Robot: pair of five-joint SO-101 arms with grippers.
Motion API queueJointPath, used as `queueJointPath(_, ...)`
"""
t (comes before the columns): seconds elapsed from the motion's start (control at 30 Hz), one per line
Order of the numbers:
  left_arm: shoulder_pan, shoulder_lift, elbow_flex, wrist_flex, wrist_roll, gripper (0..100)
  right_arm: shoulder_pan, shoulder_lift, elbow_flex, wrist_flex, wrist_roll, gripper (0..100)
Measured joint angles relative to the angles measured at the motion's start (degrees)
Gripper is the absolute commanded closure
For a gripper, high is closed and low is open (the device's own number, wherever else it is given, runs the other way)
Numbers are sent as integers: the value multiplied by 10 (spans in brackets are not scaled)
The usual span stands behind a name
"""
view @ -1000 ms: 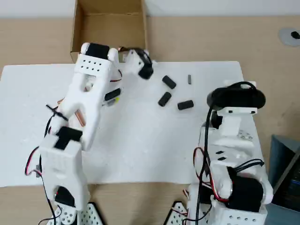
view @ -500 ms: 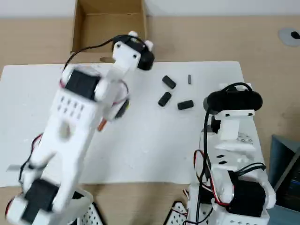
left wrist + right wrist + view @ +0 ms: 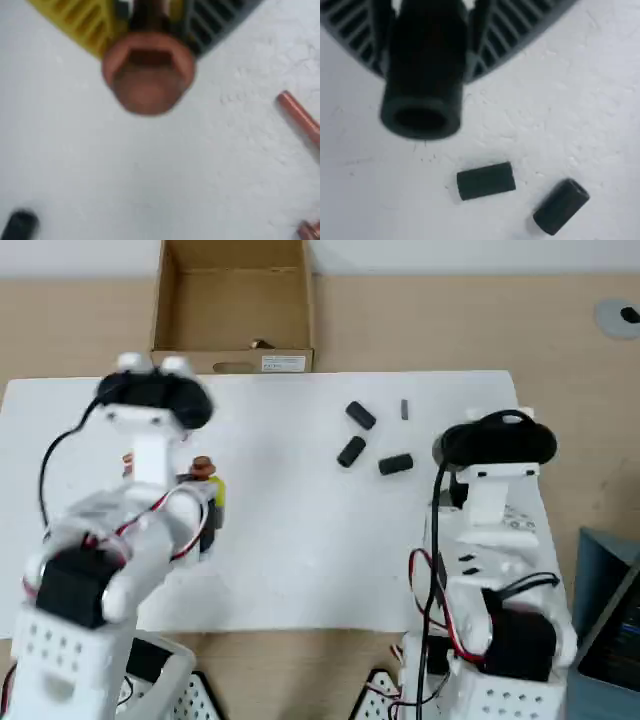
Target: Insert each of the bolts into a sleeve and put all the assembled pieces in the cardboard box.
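The left hand (image 3: 148, 11) is clamped shut on a copper bolt (image 3: 148, 75). Its yellow finger (image 3: 75, 22) and dark finger (image 3: 215, 20) press on either side of the shank, and the round head faces the wrist camera. In the high view this bolt sits at about ten o'clock from the centre of the white mat (image 3: 300, 560). A spare bolt (image 3: 300, 116) lies flat on the mat near the hand, apart from it.

The right hand (image 3: 427, 20) is closed on a black sleeve (image 3: 422, 75), with the open bore turned toward its camera. The sleeve hangs above the mat without touching it. Three loose sleeves (image 3: 351, 451) lie on the mat at about two o'clock from its centre, near one another but apart. Beside them is a thin dark piece (image 3: 404, 409) too small to identify.

The cardboard box (image 3: 230, 300) stands open on the tabletop (image 3: 420, 320) at twelve o'clock, against the mat's far edge. A small brownish object (image 3: 262, 343) rests at the box's near wall — what it is cannot be told.
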Motion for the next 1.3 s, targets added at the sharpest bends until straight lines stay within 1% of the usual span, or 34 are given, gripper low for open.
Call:
queueJointPath(0.13,-25,-101,83,-34,32,998,-30,-10,17,-6,0,989)
queueJointPath(0.27,-42,-202,153,-56,52,998,-65,-76,39,-12,0,989)
queueJointPath(0.6,-80,-434,302,-56,107,998,-154,-258,161,-12,0,989)
queueJointPath(0.67,-91,-442,309,-56,126,998,-181,-275,186,-12,7,989)
queueJointPath(0.8,-109,-447,309,-65,189,998,-237,-277,228,-39,10,989)
queueJointPath(1.07,-109,-447,309,-149,288,998,-373,-277,276,-101,11,989)
queueJointPath(1.23,-105,-447,309,-197,315,998,-456,-277,293,-139,11,989)
queueJointPath(1.3,-76,-447,309,-200,316,998,-480,-277,303,-153,11,989)
